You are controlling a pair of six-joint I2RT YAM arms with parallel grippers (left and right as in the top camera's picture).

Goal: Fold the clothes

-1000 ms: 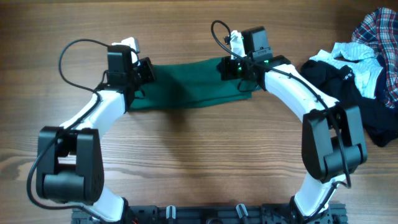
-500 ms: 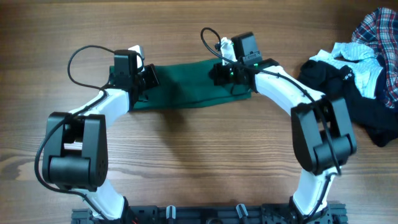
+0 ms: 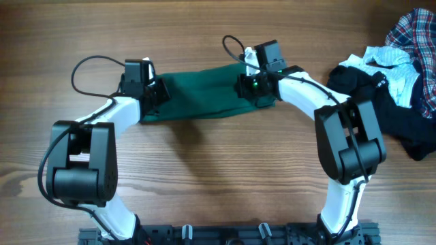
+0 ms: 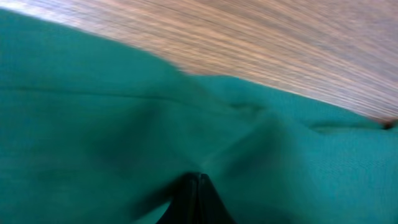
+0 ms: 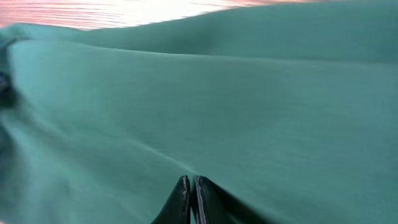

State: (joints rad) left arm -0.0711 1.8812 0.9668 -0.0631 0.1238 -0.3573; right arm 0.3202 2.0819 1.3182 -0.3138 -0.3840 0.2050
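The right edge cuts off the red, navy and white plaid shirt [image 3: 415, 30]. Ends of the plain dark green fabric garment [image 3: 201, 95] hide beneath the left gripper [image 3: 156, 91] and right gripper [image 3: 247, 85]. Wrist views are blurred.

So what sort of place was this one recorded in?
Probably a robot lab or test bench rather than a home: a wood-grain table, two robot arms mounted on a black rail at its near edge, and a dark green garment plus a heap of clothes to fold.

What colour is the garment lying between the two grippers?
The garment is plain dark green, seen best in the overhead view.
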